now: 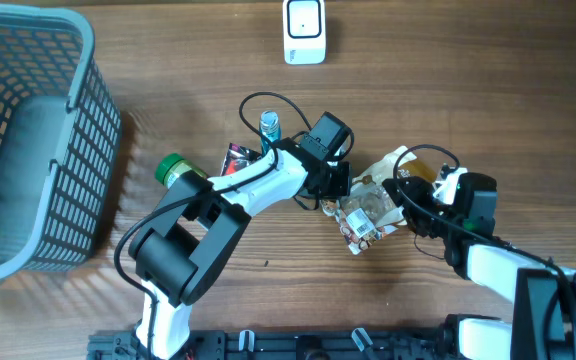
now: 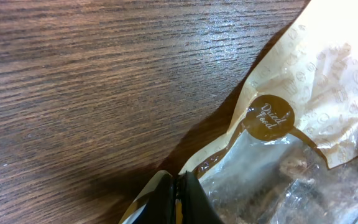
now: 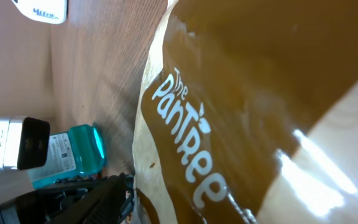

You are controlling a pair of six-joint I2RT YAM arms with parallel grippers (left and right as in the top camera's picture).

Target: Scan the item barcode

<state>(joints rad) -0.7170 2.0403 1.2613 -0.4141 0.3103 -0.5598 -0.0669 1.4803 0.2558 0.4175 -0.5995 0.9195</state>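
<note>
Most of the right wrist view is filled by a glossy pouch point(image 3: 260, 93), brown over the larger part and cream along its left border and lower right corner. White lettering point(image 3: 188, 143) reading "The Pantree" is printed slantwise on the brown panel. A strip of wooden desk point(image 3: 104, 62) is seen at upper left. Part of a white device point(image 3: 42, 9) with blue print is cut off by the top left corner. A teal bottle point(image 3: 79, 152) with a white label is seen near the left edge, just beside a white-and-black block point(image 3: 14, 143). Black hardware point(image 3: 73, 202), not identifiable, is seen along the bottom left, touching the pouch border.
</note>
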